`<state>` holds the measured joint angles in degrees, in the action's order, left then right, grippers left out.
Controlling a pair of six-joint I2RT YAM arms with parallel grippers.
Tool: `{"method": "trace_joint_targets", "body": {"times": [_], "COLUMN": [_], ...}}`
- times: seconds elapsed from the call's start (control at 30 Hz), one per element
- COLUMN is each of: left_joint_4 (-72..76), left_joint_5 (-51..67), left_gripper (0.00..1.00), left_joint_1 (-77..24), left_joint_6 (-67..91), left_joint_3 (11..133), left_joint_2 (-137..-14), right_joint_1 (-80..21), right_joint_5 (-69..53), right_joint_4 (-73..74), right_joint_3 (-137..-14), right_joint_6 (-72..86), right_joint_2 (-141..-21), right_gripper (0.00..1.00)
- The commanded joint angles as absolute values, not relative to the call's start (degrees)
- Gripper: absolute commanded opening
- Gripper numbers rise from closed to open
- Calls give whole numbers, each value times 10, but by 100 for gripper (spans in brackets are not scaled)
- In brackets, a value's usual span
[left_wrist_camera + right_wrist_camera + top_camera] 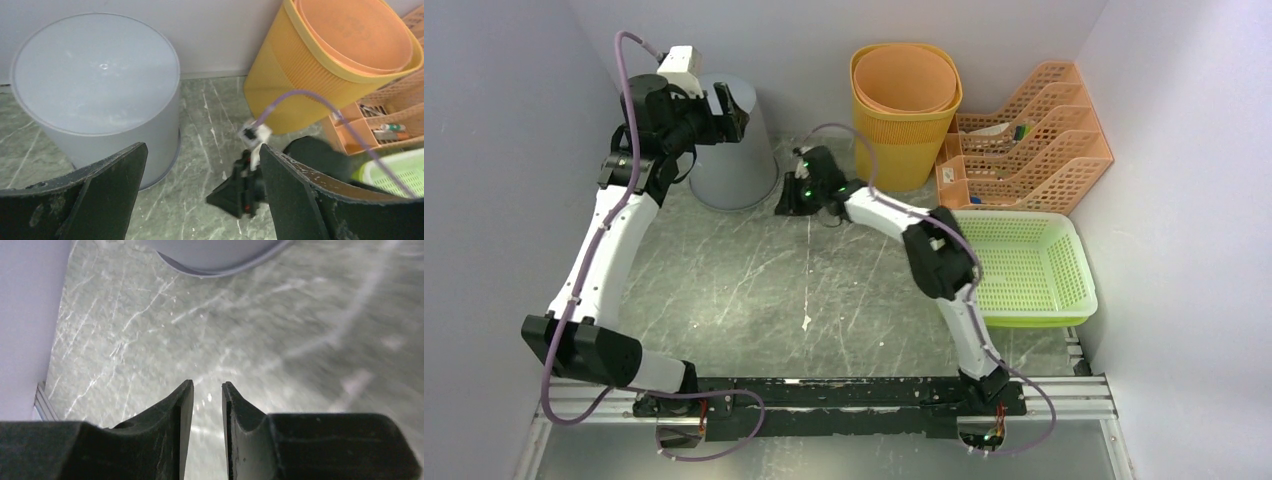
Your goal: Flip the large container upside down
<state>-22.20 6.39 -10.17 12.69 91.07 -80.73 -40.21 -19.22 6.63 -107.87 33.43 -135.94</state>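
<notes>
**Large container stands mouth-down at the far left**

The large container [739, 165] sits on its wide rim with its flat closed base facing up, so I judge the turn done and backing away the step in hand. The right hand [789, 195] is low on the worktop [754, 290], just beside the rim, its jaws a slit apart with nothing between them. It should draw back level and away from the rim, not sweep along it. The left hand [724, 110] hovers wide open and empty at the container's top. It should lift straight up so neither finger catches the edge.

The worktop is grey-green and marble-veined, with a sheen. A green basket [1024, 260] lies to the right. At the back wall stand a yellow bin [904, 130] and an orange file rack [1034, 140]. Pale walls close three sides.
</notes>
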Motion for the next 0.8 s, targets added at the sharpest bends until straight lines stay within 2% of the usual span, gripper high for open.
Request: {"method": "trace_joint_targets", "body": {"times": [0.0,0.27,0.4,0.77], "left_joint_4": [-195,-218,-212,-24], "left_joint_5": [128,130,126,68], "left_gripper": [95,95,95,95], "left_joint_1": [-100,-161,-188,-186], "left_joint_6": [126,78,46,40], "left_joint_3": [904,879,852,815], "left_joint_2": [-820,-883,-924,-1069], "right_joint_1": [-366,-323,-286,-208], "right_joint_5": [-94,18,44,56], "right_joint_4": [83,194,205,258], "right_joint_3": [-967,-831,-783,-801], "right_joint_6": [300,288,293,247], "right_joint_2": [-1192,-1027,-970,-934], "right_gripper": [28,29,28,29]}}
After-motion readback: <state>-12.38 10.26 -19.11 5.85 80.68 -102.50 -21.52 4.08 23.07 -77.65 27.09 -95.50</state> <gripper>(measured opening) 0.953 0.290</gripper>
